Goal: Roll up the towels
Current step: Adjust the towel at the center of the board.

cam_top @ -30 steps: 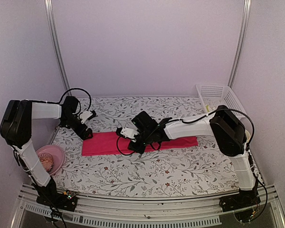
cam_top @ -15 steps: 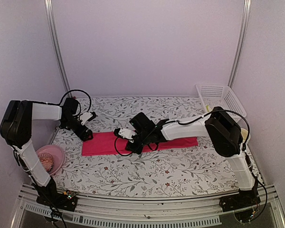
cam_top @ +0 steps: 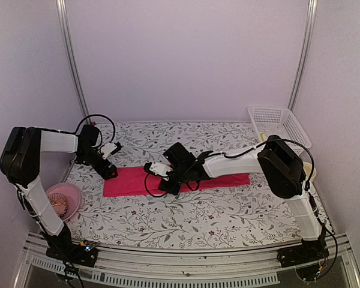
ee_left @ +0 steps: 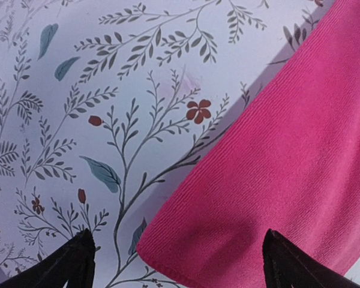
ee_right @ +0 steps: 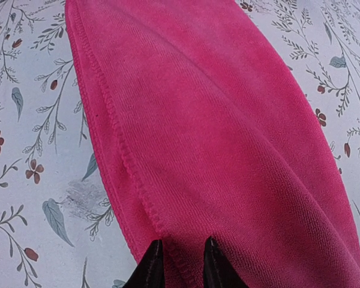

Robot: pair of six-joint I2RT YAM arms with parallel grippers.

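Observation:
The pink towel (cam_top: 129,182) lies flat on the floral table as a long folded strip; it also shows in the left wrist view (ee_left: 288,150) and the right wrist view (ee_right: 216,120). My left gripper (cam_top: 110,173) is open wide just above the strip's left end, its fingertips astride the towel's corner (ee_left: 177,258). My right gripper (cam_top: 167,185) is at the strip's middle, its fingers nearly together on the towel's near hem (ee_right: 180,258). The yellow-green towel does not clearly show.
A pink bowl (cam_top: 63,201) holding something sits at the near left on the floral mat. A white basket (cam_top: 276,123) stands at the back right, with something pale yellow beside it behind the right arm. Frame posts stand at the back.
My right gripper has shifted slightly left along the towel's near edge. The left gripper has barely moved. The towel lies as before.

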